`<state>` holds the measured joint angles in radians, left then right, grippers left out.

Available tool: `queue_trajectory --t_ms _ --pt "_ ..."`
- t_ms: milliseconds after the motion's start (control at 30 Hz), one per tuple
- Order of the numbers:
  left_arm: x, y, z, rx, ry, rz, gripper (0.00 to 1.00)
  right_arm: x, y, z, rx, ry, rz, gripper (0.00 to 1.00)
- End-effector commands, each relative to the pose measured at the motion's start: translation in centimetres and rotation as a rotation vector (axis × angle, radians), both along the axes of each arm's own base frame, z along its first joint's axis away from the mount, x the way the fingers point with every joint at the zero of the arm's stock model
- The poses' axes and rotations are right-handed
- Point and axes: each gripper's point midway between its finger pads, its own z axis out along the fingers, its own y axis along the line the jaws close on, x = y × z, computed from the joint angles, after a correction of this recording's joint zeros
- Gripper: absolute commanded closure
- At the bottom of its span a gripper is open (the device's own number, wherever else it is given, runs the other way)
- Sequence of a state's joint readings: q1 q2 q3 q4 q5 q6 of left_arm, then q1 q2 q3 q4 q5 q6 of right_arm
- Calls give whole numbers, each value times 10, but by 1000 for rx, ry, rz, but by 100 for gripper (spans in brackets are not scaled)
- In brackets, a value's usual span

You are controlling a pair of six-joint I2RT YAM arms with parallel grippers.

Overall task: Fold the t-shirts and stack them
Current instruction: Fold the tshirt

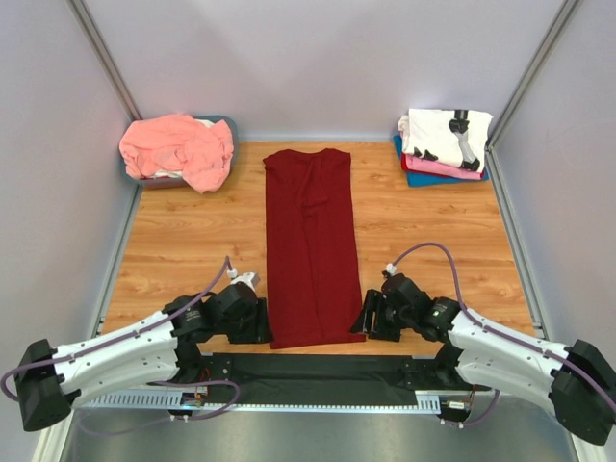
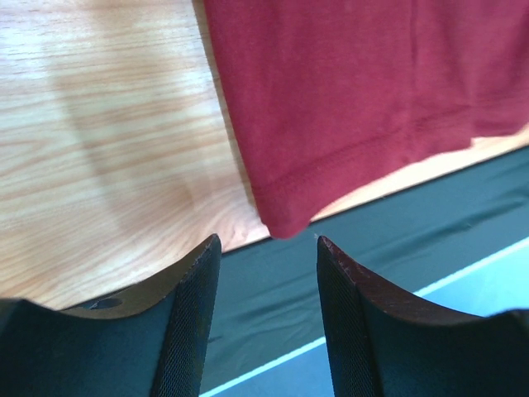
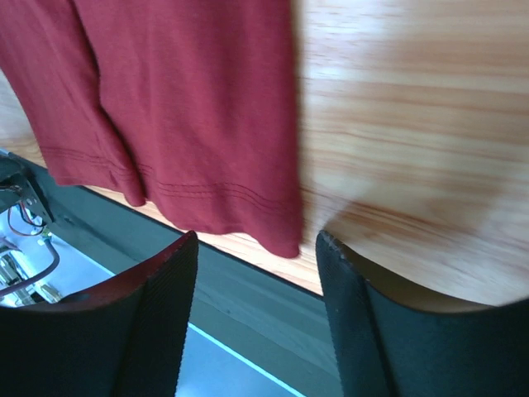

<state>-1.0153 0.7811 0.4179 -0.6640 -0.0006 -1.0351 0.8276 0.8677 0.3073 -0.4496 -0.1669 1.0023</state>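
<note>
I see the dark red t-shirt (image 1: 310,241) lying flat in the middle of the wooden table (image 1: 183,250), folded into a long narrow strip running far to near, its hem at the near edge. My left gripper (image 2: 266,248) sits at the hem's near left corner, jaws spread with nothing between them and the cloth corner just beyond the fingertips. My right gripper (image 3: 256,244) sits at the near right corner, likewise released and holding nothing. A salmon-pink t-shirt (image 1: 178,149) is heaped over a grey bin (image 1: 159,182) at the far left. At the far right, a white printed t-shirt (image 1: 448,135) tops a pink t-shirt (image 1: 438,168) and a blue t-shirt (image 1: 423,179).
</note>
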Motion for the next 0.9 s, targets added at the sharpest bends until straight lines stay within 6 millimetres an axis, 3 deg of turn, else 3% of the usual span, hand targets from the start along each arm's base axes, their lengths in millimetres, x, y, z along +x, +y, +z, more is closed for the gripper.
queue_trajectory --t_ms 0,333,500,667,867 --pt "4 6 16 -14 -47 32 41 4 1 -16 -32 -10 -32 40" --pt "0 -2 -6 -57 -12 34 41 2 -3 -19 -62 -19 -29 77" --pt "4 -9 -6 -75 -24 33 42 -1 -8 -19 -64 -21 -33 85" --pt "2 -17 -10 -100 -1 23 42 -7 -9 -20 -51 -16 -24 100" --pt "-3 -18 -19 -98 23 29 44 -11 -12 -27 -65 -6 -20 100"
